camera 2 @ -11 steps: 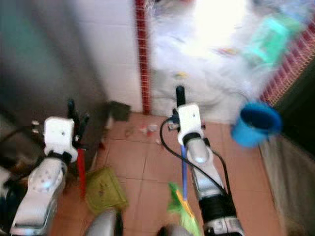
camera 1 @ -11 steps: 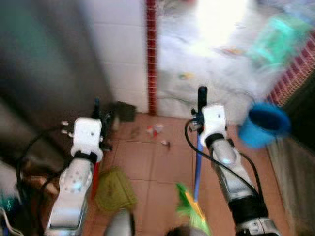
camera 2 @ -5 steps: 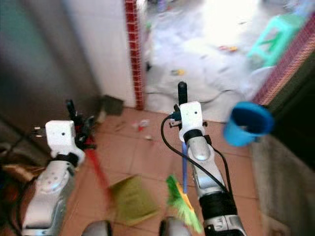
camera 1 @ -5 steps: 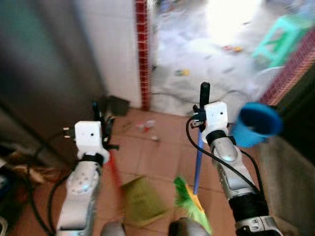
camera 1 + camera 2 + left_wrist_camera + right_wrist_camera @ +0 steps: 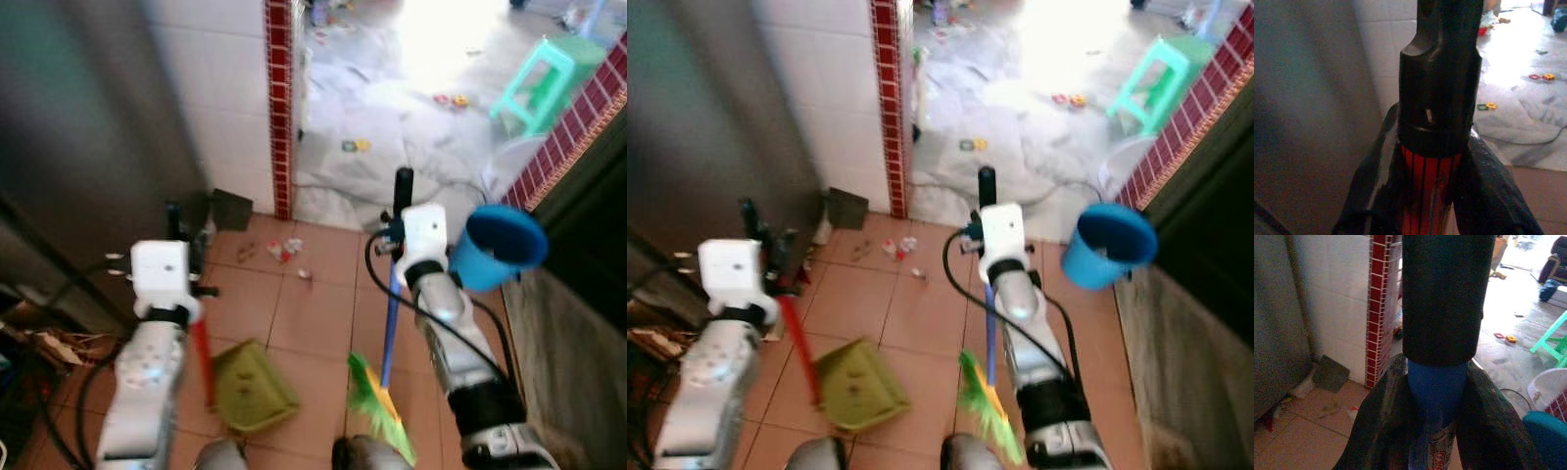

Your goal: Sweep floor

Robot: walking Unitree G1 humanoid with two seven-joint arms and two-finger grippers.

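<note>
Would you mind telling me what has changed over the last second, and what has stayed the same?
The view has shifted, so the robot seems to have moved. The green dustpan swung from beside the left arm toward the middle of the floor, nearer the broom. The left gripper stays shut on the dustpan's red handle, the right gripper on the broom's blue handle. The litter is unswept.
</note>
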